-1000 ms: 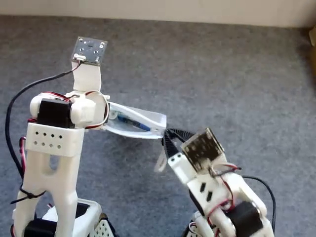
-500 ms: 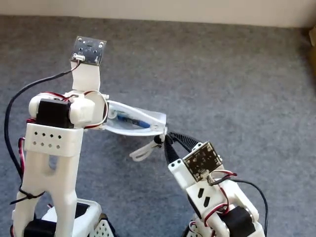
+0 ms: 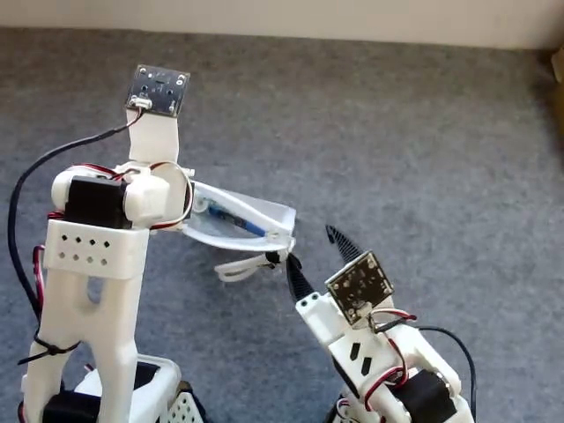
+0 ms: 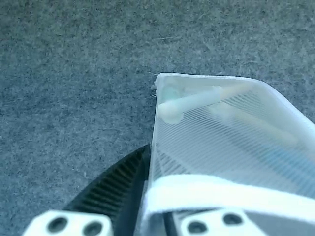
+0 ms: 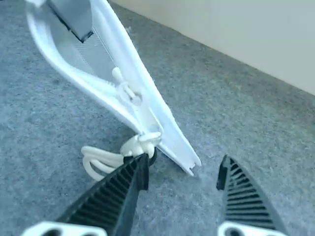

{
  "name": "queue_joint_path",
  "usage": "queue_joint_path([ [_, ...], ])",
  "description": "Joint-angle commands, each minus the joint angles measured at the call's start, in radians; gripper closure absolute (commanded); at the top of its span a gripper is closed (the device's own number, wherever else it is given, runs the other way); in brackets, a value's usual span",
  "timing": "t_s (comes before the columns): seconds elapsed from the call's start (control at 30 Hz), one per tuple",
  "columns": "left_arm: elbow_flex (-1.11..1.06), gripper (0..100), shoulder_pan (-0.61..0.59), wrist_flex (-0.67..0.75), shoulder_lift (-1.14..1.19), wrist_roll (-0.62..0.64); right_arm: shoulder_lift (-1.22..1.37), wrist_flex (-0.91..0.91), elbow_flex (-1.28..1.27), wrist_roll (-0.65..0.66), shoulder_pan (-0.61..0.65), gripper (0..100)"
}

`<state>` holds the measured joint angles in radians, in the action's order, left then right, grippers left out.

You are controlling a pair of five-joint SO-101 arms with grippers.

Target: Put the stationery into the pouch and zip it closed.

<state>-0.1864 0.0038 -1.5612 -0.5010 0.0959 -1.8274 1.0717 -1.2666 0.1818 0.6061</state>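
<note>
A translucent white pouch [image 3: 251, 222] lies left of centre in the high view on grey carpet [image 3: 423, 132], running from under the left arm's wrist down to the right. A blue pen [image 3: 240, 218] shows through its wall, and the left wrist view shows a pale stick-like item [image 4: 197, 101] inside it too. The left gripper [image 4: 150, 167] is clamped on the pouch's near end, one black finger [image 4: 115, 191] pressed against the ribbed plastic. The right gripper [image 3: 310, 247] sits just below and right of the pouch's far corner with its two black fingers spread wide and nothing between them. A white cord loop [image 3: 233, 267] tied at the zip end trails onto the carpet towards the lower left. In the right wrist view the cord's knot [image 5: 140, 142] lies just beside one fingertip [image 5: 140, 164]; whether they touch cannot be told. The other finger stands apart from the pouch.
</note>
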Motion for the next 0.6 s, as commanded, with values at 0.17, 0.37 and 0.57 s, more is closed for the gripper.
queue_joint_path([
  [0.17,-0.002,99,-0.018,0.021,-0.002,0.011,-0.012,0.101,0.108,-0.012,0.018,77.4],
  [0.37,-0.002,99,-0.018,0.021,-0.002,0.011,-0.012,0.091,0.101,-0.012,0.019,77.4],
  [0.57,-0.002,99,-0.018,0.021,-0.002,0.011,-0.008,-0.041,0.022,-0.012,0.015,77.4],
])
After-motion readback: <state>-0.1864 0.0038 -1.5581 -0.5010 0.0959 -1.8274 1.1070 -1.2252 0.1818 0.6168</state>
